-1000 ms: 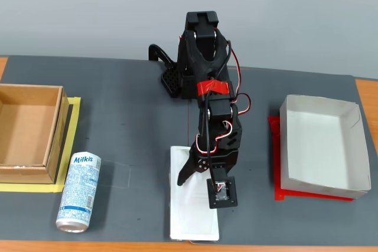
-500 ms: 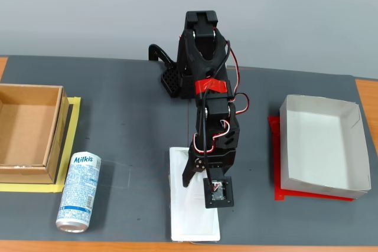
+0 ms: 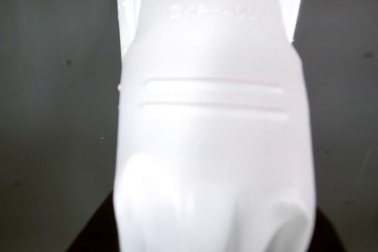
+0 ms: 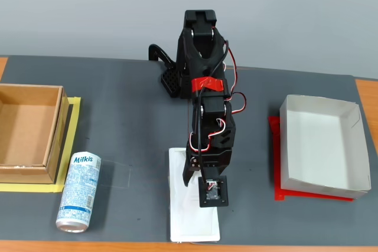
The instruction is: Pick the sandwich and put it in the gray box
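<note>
The sandwich [image 4: 195, 219] is a flat white plastic package lying lengthwise on the dark mat near the front edge. It fills the wrist view [image 3: 212, 116] with faint embossed print at its far end. My gripper [image 4: 195, 188] is down over the package's nearer half. Its dark fingers [image 3: 94, 237] press against both sides of the raised middle, shut on it, while the package still rests on the mat. The gray box [image 4: 348, 146], a shallow white open-top carton on a red sheet, stands empty at the right, apart from the arm.
A brown cardboard box [image 4: 56, 128] sits on yellow tape at the left edge. A blue-white Milkis can [image 4: 80, 192] lies on its side in front of it. The arm's base [image 4: 201, 57] stands at the back centre.
The gripper has shifted a little to the left over the sandwich and its jaws have narrowed onto the package. The sandwich has not moved.
</note>
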### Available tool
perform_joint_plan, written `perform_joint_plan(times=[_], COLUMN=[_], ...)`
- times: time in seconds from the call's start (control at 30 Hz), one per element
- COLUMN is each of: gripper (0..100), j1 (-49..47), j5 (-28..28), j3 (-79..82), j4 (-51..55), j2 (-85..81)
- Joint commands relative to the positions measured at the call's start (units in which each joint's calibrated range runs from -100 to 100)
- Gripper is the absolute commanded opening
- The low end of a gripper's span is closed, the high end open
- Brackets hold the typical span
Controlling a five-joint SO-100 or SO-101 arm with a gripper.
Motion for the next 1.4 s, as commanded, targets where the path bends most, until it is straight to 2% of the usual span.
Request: perform_joint_plan(times=[0.0, 0.27, 0.63, 1.13, 1.37], gripper=[14, 14, 14, 14, 14], j1=[-0.41, -1.68, -2.35, -2.65, -6.08], j5=[0.00, 0.05, 0.05, -0.42, -0.42], j3=[-1.80, -1.80, -1.80, -2.62, -2.71], j4=[-0.04, 0.66, 10.38, 10.56, 10.56], j2=[-0.90, -6.07, -15.90, -27.52, -32.86])
